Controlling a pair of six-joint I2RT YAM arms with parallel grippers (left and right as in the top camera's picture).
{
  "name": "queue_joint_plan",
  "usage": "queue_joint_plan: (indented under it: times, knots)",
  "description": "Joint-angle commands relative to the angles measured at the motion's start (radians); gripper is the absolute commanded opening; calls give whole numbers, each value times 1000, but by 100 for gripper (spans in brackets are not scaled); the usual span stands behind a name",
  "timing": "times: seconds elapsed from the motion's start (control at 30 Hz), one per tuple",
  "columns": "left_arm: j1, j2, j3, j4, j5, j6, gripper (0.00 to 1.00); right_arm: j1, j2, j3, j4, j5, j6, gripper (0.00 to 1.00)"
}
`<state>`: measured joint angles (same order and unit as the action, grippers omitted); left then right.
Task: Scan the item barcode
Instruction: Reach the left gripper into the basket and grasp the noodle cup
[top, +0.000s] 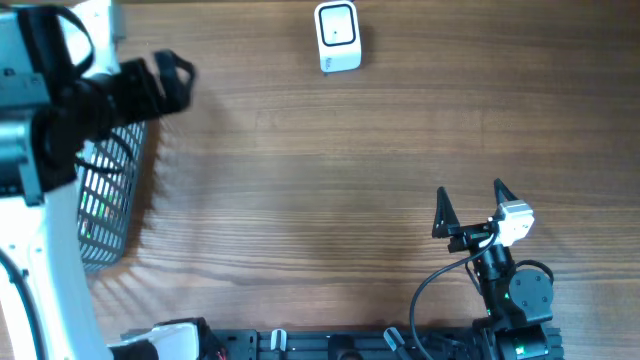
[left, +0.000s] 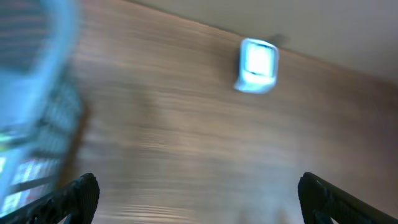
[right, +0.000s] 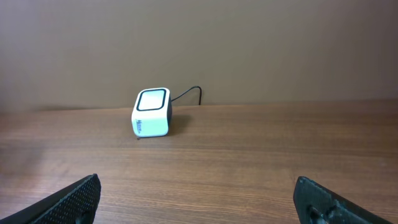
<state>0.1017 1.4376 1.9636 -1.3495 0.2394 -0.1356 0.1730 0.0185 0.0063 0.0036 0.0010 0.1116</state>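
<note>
A white barcode scanner (top: 338, 37) with a dark-framed window stands on the far middle of the wooden table; it also shows as the scanner (left: 257, 65), blurred, and the scanner (right: 152, 112) with its cable behind. My left gripper (top: 178, 80) hangs open at the far left, above the rim of a plastic basket (top: 110, 200), with nothing between its fingers (left: 198, 185). My right gripper (top: 470, 192) is open and empty near the front right, facing the scanner (right: 198, 185). Coloured packaging shows faintly through the basket mesh; the item itself cannot be made out.
The plastic basket (left: 37, 93) stands on the left side of the table, under my left arm. The right arm's base and cables (top: 510, 300) sit at the front edge. A plain wall rises behind the scanner.
</note>
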Motion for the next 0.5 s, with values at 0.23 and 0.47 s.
queue_joint_plan:
  times: [0.23, 0.47]
  knots:
    - [539, 50, 26, -5, -100, -125, 100, -5, -5, -1, 5, 16, -4, 100]
    - [638, 151, 13, 6, -121, 79, 96, -5, -5, -1, 5, 16, -4, 100]
